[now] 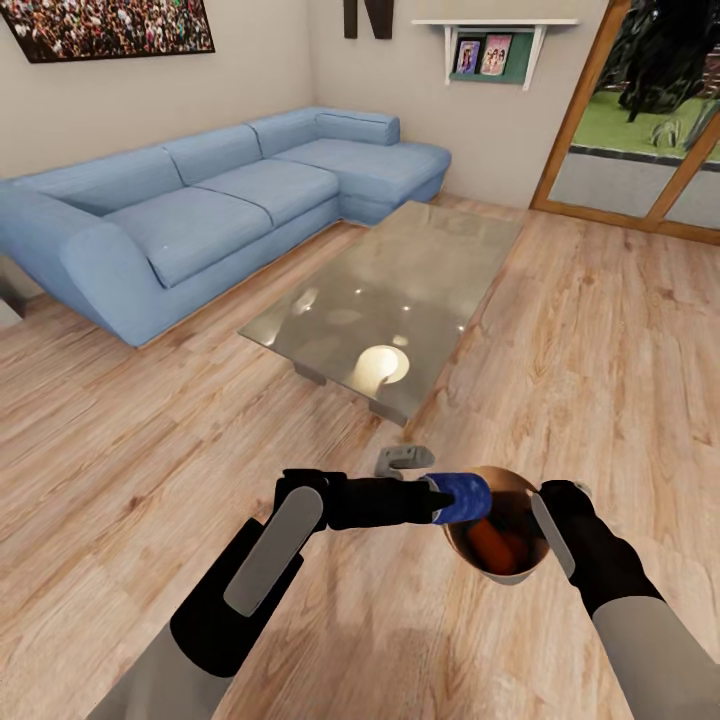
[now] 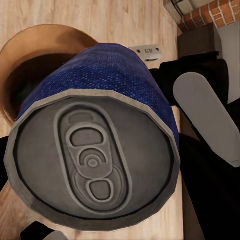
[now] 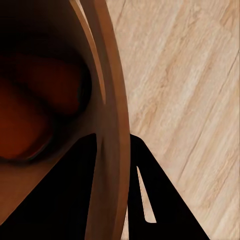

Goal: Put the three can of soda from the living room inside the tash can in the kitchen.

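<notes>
My left gripper [image 1: 438,501] is shut on a blue can of soda [image 1: 463,497] with a silver top [image 2: 94,160], held on its side at the rim of the tash can [image 1: 512,574]. The bin is brown inside and pale outside, and hangs above the wood floor. My right gripper [image 1: 548,503] is shut on the bin's right rim [image 3: 113,100], one finger inside and one outside. Two orange cans [image 1: 493,545] lie in the bottom of the bin, seen as dim red shapes [image 3: 35,115] in the right wrist view.
A glass coffee table [image 1: 400,290] stands just ahead, with a long blue corner sofa [image 1: 200,210] behind it to the left. A small grey part of my left gripper shows by the table's near corner. A wood-framed glass door [image 1: 640,130] is at the right.
</notes>
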You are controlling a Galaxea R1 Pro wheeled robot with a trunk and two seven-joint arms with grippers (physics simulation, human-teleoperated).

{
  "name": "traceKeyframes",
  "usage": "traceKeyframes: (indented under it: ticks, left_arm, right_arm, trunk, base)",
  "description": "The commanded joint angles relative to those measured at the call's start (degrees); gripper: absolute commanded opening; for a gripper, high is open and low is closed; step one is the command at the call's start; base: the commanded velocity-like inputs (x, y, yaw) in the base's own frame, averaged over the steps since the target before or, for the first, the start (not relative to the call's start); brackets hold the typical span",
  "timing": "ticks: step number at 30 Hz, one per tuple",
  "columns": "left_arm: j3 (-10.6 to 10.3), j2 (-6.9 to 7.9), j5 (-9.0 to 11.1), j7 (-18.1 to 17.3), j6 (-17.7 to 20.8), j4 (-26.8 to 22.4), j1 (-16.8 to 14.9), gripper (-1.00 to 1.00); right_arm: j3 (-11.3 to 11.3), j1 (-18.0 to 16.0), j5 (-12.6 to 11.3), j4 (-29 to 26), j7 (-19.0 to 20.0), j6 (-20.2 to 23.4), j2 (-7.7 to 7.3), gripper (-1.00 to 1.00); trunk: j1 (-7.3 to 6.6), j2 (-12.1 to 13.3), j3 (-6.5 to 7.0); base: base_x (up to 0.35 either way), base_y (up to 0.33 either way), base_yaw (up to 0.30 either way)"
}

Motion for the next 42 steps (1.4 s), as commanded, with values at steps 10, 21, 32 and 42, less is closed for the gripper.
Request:
traceKeyframes:
  ticks: [10, 21, 32, 42]
  left_arm:
    - [-0.6, 0.01, -0.6, 0.3, -3.8, 2.3, -0.1, -1.00]
    - [-1.6, -0.41, -1.0, 0.5, -8.0, 7.9, -0.3, -1.00]
    - [-4.8, -1.11, -0.9, 0.3, -11.0, 12.1, -0.5, -1.00]
    - [-5.0, -1.26, -1.9, 0.4, -12.9, 13.3, -0.6, -1.00]
  right_arm:
    - [0.1, 0.0, 0.3, -0.3, 0.3, 0.0, 1.47, -1.00]
    - [0.7, 0.0, 0.3, -0.4, 0.3, 0.0, 1.57, -1.00]
    - [2.8, 0.1, 0.2, -2.1, 0.3, 0.0, 3.60, -1.00]
    - [4.3, 0.2, 0.3, -4.9, 0.4, 0.0, 5.84, -1.00]
  trunk:
    - [0.00, 0.0, 0.00]
    - [0.00, 0.0, 0.00]
    - [0.00, 0.0, 0.00]
    - [0.00, 0.0, 0.00]
  base:
    - [0.000, 0.000, 0.000]
    - [0.000, 0.000, 0.000]
    - [0.000, 0.000, 0.000]
    - [0.000, 0.000, 0.000]
